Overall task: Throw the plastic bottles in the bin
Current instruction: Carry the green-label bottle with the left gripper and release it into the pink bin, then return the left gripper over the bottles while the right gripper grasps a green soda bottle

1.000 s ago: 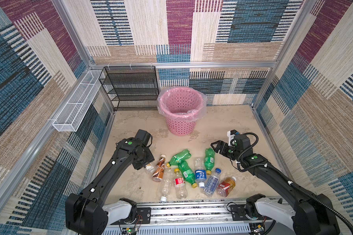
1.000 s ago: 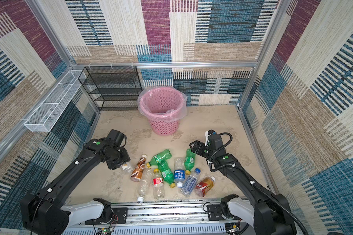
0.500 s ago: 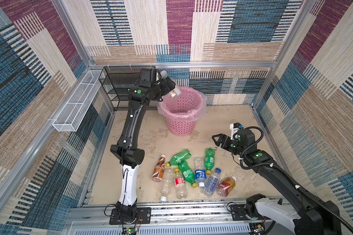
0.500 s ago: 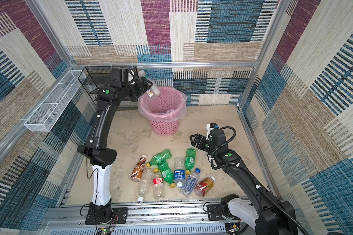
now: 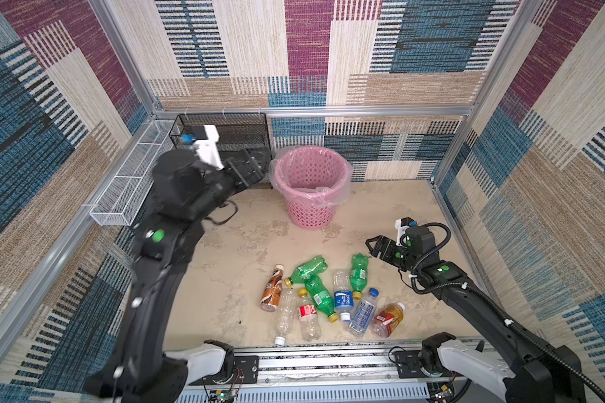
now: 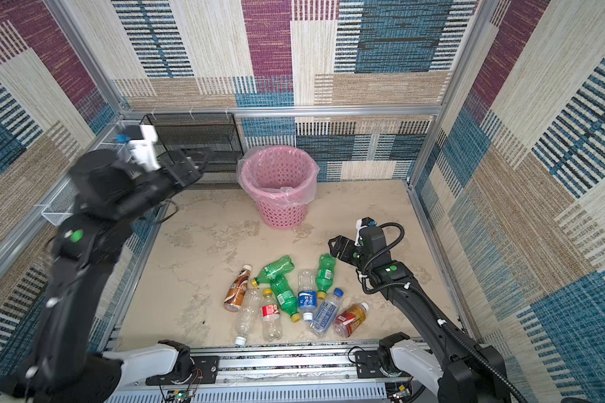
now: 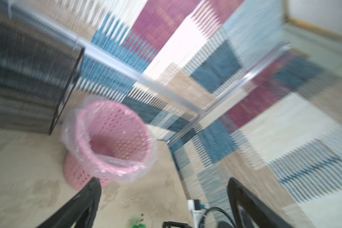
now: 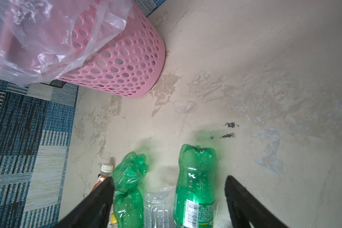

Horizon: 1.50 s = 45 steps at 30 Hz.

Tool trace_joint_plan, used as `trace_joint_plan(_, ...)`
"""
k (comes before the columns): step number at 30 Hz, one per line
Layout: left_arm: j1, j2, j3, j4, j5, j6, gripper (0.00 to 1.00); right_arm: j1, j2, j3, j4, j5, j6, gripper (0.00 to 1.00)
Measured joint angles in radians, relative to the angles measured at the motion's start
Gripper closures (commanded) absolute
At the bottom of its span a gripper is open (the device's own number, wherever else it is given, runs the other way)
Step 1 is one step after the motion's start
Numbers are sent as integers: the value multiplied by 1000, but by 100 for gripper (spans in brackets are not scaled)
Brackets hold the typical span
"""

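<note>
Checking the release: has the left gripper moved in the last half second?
Yes. The left gripper pulled back left, off the rim of the pink bin, toward the black mesh rack.

So the bin (image 5: pixel 308 209) is bubblegum pink with round holes all over and a see-through liner, and the walls (image 5: pixel 308 45) are a patchwork of teal, maroon, cream and tan stripes. The green bottles (image 5: pixel 316 295) have yellow caps, while the red-label bottle (image 5: pixel 307 312) and blue-label bottle (image 5: pixel 343 300) are clear and the brown bottle (image 5: pixel 272 289) has cream swirls. The counter (image 5: pixel 241 244) is blotchy beige and the rack (image 5: pixel 245 134) is black mesh.
</note>
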Motion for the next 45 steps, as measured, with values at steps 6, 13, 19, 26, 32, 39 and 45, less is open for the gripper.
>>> trace_joint_plan(6,7,-37,-305,-55,-23,-3,2,1,16,-23,-13,-35,8,13)
trace_joint_plan(13,10,-130,-570,-56,-8,-23,2,11,51,-63,-23,-61,15,14)
trace_joint_plan(19,14,-163,-756,-50,21,-30,2,37,120,-82,-19,-86,26,15)
trace_joint_plan(26,23,-186,-905,-5,60,-34,3,67,188,-79,5,-93,34,16)
trace_joint_plan(32,28,-193,-968,34,63,-56,3,74,232,-73,24,-93,34,17)
trace_joint_plan(39,28,-196,-986,39,66,-76,3,79,251,-82,49,-93,40,22)
trace_joint_plan(45,29,-196,-989,43,70,-77,4,79,267,-90,68,-94,49,26)
